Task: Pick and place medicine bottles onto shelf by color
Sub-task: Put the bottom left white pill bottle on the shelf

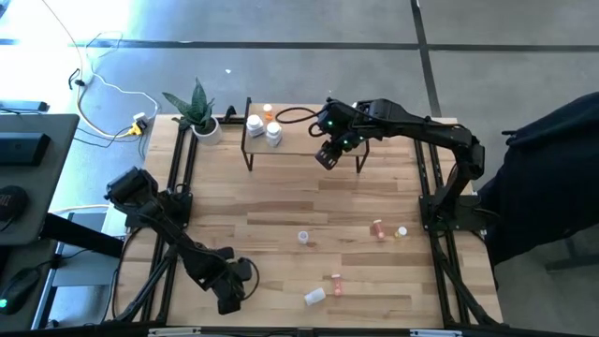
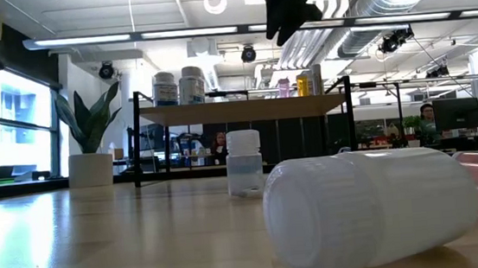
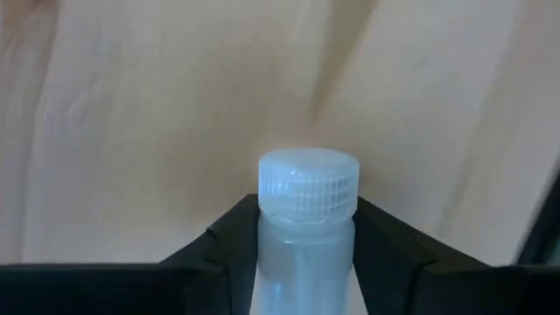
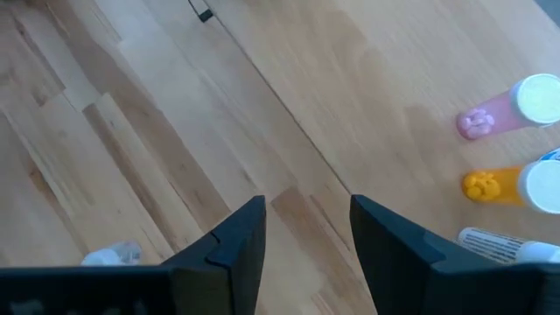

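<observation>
My left gripper [image 1: 229,298] is near the table's front left and is shut on a small translucent white bottle with a ribbed white cap [image 3: 308,184]. My right gripper [image 1: 328,157] is open and empty above the right part of the shelf [image 1: 290,148]. It also shows in the low view [image 2: 285,13]. Two white bottles [image 1: 253,123] and an orange one [image 1: 268,110] stand on the shelf's left end. A pink bottle [image 4: 503,112], an orange one [image 4: 503,184] and a labelled white one [image 4: 494,245] stand close to my right gripper [image 4: 306,232]. My left gripper pinches the bottle's body just below the cap [image 3: 306,245] between its two fingers [image 3: 229,232], one on each side. The bottle lies across the fingers, and its cap sticks out to one side of them. Whether the bottle touches the table does not show.
Loose bottles are on the tabletop: a white one upright [image 1: 303,238], a pink one [image 1: 378,227], a yellowish one [image 1: 401,231], a pink one [image 1: 337,284] and a white one on its side [image 1: 314,297]. A potted plant [image 1: 198,112] stands at the far left.
</observation>
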You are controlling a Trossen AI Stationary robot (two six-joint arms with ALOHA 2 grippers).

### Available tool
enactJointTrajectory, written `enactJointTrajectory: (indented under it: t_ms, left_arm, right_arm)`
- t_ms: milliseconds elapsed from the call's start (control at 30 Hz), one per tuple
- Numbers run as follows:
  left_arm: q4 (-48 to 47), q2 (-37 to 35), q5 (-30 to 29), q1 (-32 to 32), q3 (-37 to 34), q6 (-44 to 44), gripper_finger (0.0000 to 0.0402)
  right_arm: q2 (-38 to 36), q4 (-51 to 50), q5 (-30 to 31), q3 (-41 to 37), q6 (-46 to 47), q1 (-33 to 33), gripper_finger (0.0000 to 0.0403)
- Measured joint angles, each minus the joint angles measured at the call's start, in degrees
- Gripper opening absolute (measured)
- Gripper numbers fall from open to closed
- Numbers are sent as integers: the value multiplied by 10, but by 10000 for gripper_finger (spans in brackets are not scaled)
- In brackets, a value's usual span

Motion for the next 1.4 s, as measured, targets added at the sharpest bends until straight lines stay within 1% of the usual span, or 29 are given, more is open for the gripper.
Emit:
enactJointTrajectory:
  t_ms: [167,333,533,700,833,1033,1233,1400]
  left_arm:
    - [49,-9,-14,24,0,57,159]
    - [65,-25,-47,63,0,131,152]
    - [76,-52,-64,123,0,239,145]
    - [75,-80,-64,175,0,318,153]
    - [77,-106,-64,219,0,375,150]
    - [92,-146,-62,288,0,452,151]
    - [99,-186,-62,350,0,498,153]
    - [99,-226,-60,398,0,523,153]
  right_arm:
    - [0,1,-47,0,-5,7,158]
    - [0,1,-78,0,-13,15,158]
    - [0,1,-108,0,-12,18,158]
    - [0,2,-112,0,-19,17,158]
    - [0,2,-112,0,-63,17,158]
    - [0,14,-112,0,-92,17,158]
    - [0,37,-112,0,-119,9,158]
    - [0,80,-112,0,-118,-8,158]
